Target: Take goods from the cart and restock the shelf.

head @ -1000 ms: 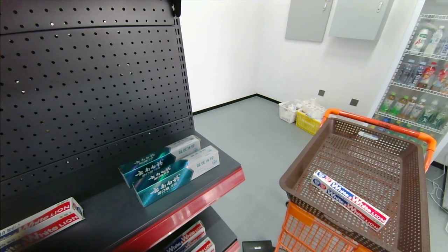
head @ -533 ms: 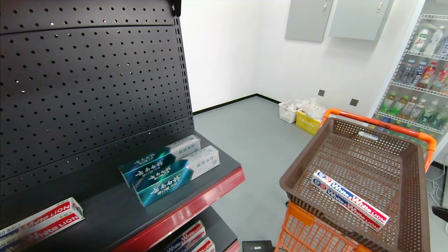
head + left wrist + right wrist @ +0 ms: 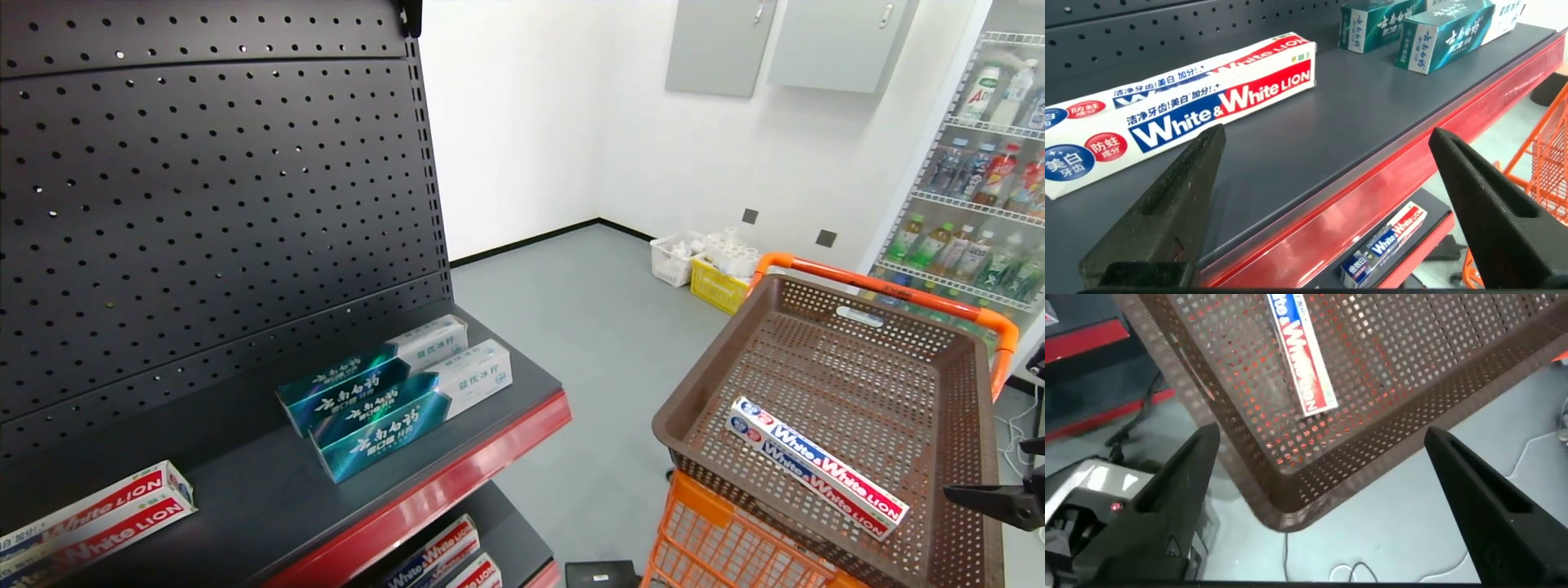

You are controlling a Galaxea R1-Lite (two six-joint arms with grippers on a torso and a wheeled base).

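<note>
The right gripper's fingers point(image 3: 1176, 490) are standing wide apart, gripping nothing. The right gripper point(image 3: 1321, 433) is hanging over the near corner of the brown basket point(image 3: 1290, 502), partly above the grey floor outside the rim. The white, blue and red toothpaste box point(image 3: 1302, 355) is lying flat on the basket's perforated bottom. It is lying beyond the fingertips and not between them, and neither finger is touching it. In the head view the box is lying slantwise near the basket's near wall, with one dark finger showing close to its near end, above the basket's right rim. The basket is sitting on top of the orange cart point(image 3: 890, 287).

The left gripper's fingers point(image 3: 1176, 204) are likewise spread wide, with nothing between them. The left gripper point(image 3: 1327, 131) is hanging in front of the shelf point(image 3: 245, 490), facing its red front edge. A white and red toothpaste box point(image 3: 1184, 110) is lying on the shelf board beyond the fingers, apart from them. Two green toothpaste boxes point(image 3: 392, 392) are lying side by side, slightly apart, farther along the same board. More white and red boxes point(image 3: 1388, 245) are lying on the lower board.

A drinks cooler point(image 3: 980, 163) is standing against the wall behind the cart.
</note>
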